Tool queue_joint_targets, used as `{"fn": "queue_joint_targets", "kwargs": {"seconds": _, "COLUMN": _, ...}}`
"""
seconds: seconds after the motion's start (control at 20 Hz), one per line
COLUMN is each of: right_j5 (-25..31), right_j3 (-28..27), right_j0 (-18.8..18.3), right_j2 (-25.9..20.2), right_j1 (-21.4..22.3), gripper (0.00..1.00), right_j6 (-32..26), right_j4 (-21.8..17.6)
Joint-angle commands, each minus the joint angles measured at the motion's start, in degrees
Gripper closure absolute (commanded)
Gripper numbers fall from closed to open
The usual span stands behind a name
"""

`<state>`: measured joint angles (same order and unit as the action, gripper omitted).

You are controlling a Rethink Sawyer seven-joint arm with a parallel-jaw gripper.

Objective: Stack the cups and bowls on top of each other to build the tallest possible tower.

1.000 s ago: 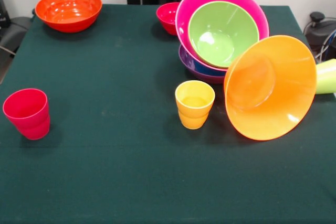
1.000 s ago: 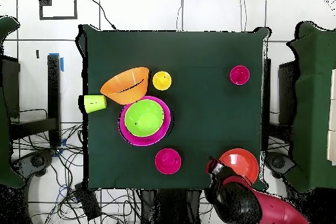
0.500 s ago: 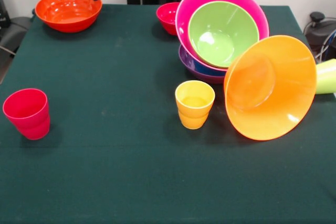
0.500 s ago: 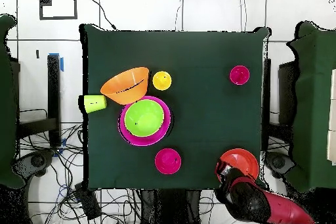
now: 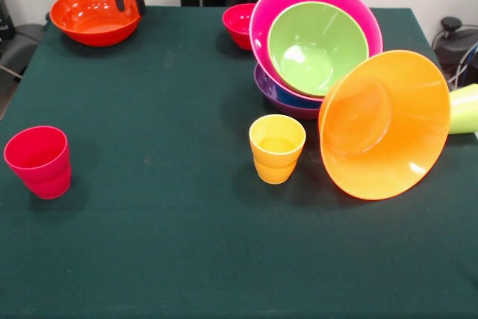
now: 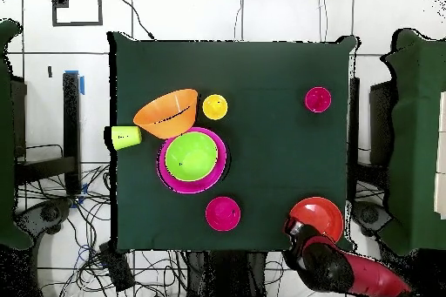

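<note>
The tower is a tilted nest: a purple bowl (image 5: 278,98) lowest, a large pink bowl (image 5: 263,26) in it, and a lime green bowl (image 5: 317,46) inside that. A light orange bowl (image 5: 385,125) leans on its side against the nest. In front of them a yellow cup (image 5: 276,147) stands upright. The red cup (image 5: 39,160) is near the left edge, and a lime green cup (image 5: 464,108) lies at the right edge. A small red bowl (image 5: 239,24) sits behind the nest. My gripper (image 5: 128,7) hangs open over the right rim of the red-orange bowl (image 5: 95,14), holding nothing.
In the overhead view the red and black arm (image 6: 348,269) reaches in by the red-orange bowl (image 6: 318,218) at the table corner (image 6: 344,243). Dark green cloth (image 5: 164,229) covers the table. Cables and chairs lie around it.
My gripper has come down from the top edge to the red-orange bowl's rim and shifted slightly left in the front view. Bowls and cups have not moved.
</note>
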<state>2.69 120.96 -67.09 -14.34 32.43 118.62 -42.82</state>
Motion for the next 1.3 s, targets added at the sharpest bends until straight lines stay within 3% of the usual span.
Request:
{"fn": "queue_joint_targets", "kwargs": {"seconds": 0.05, "right_j5": -2.01, "right_j3": -8.20, "right_j0": 1.06, "right_j2": -1.03, "right_j1": -5.92, "gripper": 0.00, "right_j6": -0.49, "right_j4": -5.32}}
{"fn": "queue_joint_targets", "kwargs": {"seconds": 0.9, "right_j5": 2.58, "right_j3": -10.94, "right_j0": -2.05, "right_j2": -3.46, "right_j1": -8.37, "gripper": 0.00, "right_j6": -3.81, "right_j4": -7.81}}
{"fn": "queue_joint_targets", "kwargs": {"seconds": 1.3, "right_j5": 2.21, "right_j3": -11.53, "right_j0": -2.14, "right_j2": -2.89, "right_j1": -9.32, "gripper": 0.00, "right_j6": -3.86, "right_j4": -8.86}}
